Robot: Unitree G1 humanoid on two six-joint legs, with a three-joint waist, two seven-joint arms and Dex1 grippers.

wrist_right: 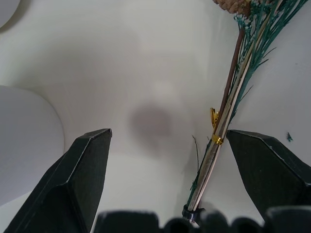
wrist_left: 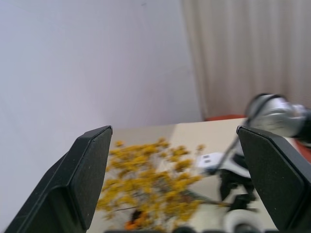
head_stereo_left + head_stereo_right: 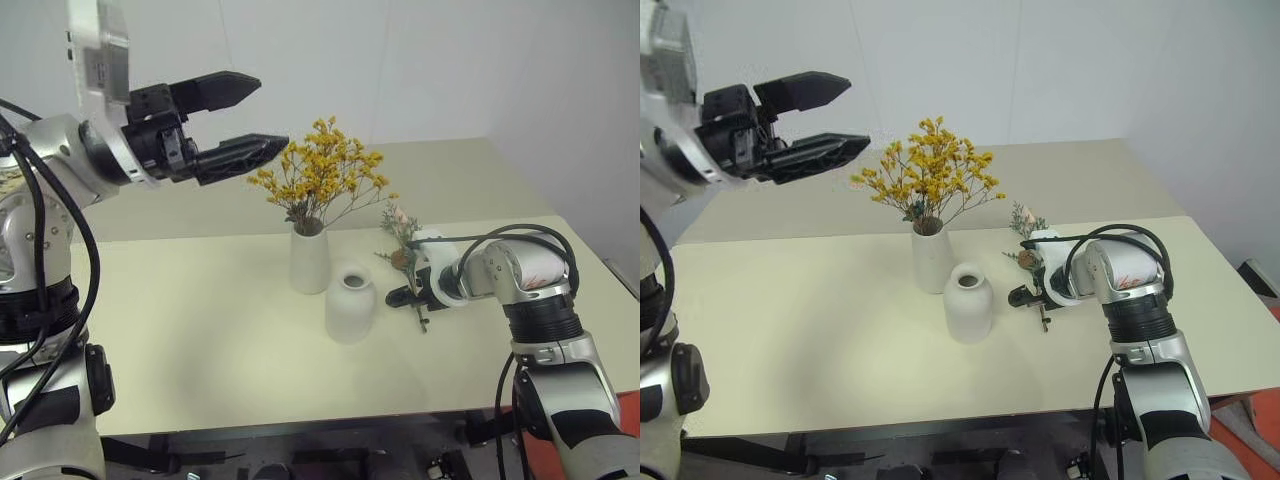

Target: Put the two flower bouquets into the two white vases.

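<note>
Left eye view: table (image 3: 200,340) edges unobstructed around vases (image 3: 350,303).

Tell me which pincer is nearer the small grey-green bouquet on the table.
Right. The right pincer hangs open just over the small bouquet, whose stems lie between its fingers. The left pincer is open, raised high beside the yellow flowers, well away.
</note>
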